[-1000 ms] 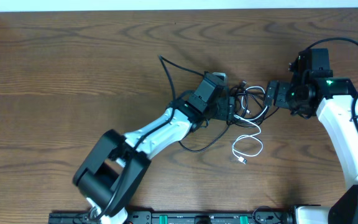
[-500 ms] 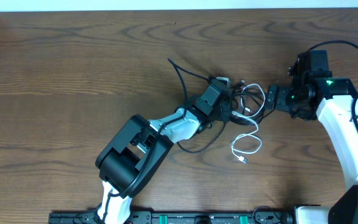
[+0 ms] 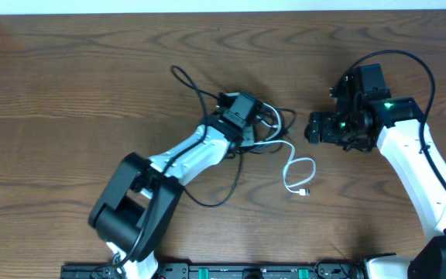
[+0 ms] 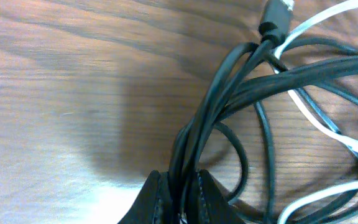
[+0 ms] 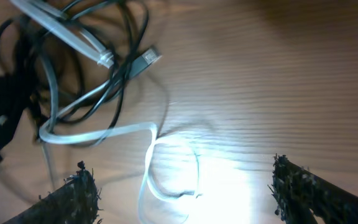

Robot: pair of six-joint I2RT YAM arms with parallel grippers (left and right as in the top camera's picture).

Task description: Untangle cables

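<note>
Pinching black cables (image 4: 213, 106), left hand (image 4: 179, 190) clamped tight, right hand (image 5: 182, 186) wide apart, empty, white cable (image 5: 98, 134) nearby

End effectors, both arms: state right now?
Left end effector: closed on the black cables.
Right end effector: open, holding nothing.
</note>
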